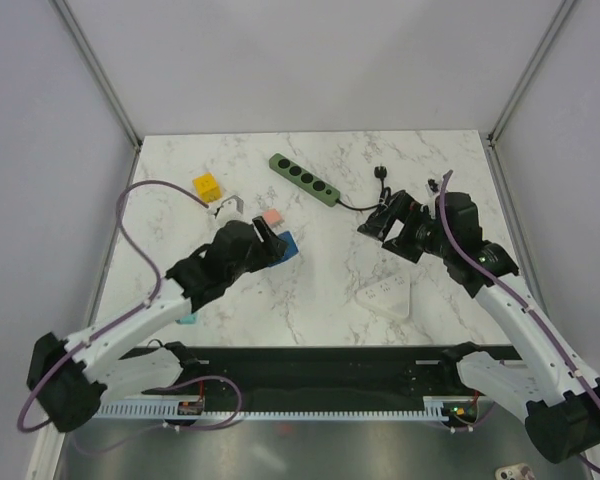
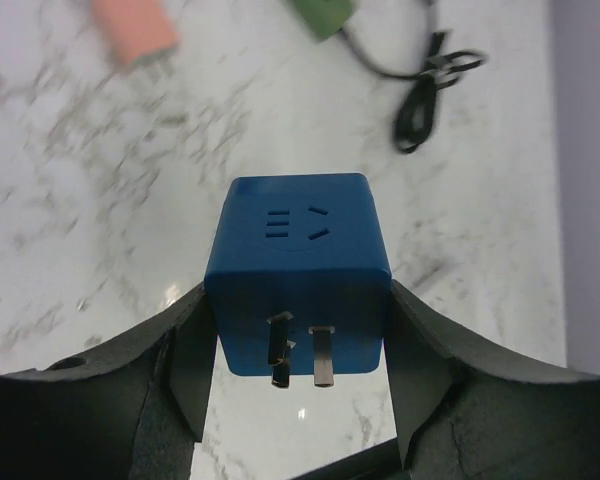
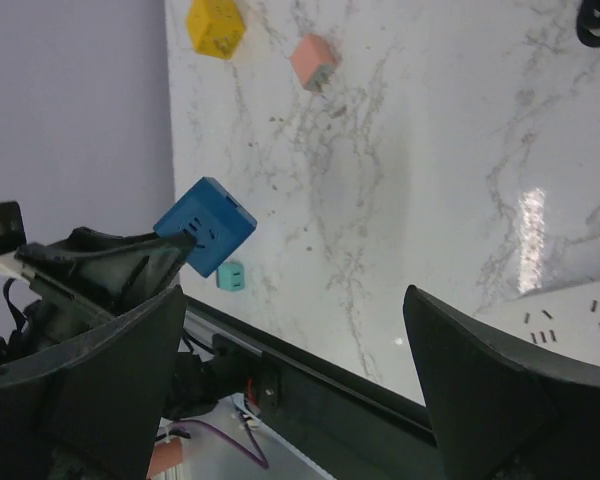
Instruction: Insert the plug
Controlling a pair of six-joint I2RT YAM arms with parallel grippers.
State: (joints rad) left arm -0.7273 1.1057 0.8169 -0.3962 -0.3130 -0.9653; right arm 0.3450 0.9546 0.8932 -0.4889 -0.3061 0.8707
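A blue cube plug [image 2: 298,260] sits between my left gripper's [image 2: 298,365] two fingers, which are shut on its sides, with its metal prongs pointing back at the wrist camera. In the top view the plug [image 1: 285,245] and left gripper [image 1: 270,240] are left of the table's middle. The green power strip [image 1: 305,179] lies at the back centre, its black cable [image 1: 383,180] trailing right. My right gripper [image 1: 385,225] hangs open and empty right of centre. From the right wrist the jaws [image 3: 292,300] stand wide apart, with the blue plug [image 3: 205,225] far off.
A yellow cube [image 1: 207,186] and a pink plug [image 1: 272,217] lie at the back left. A teal plug [image 1: 188,319] rests near the front left edge. A white socket block [image 1: 385,297] lies front right, below the right gripper. Grey walls enclose the table.
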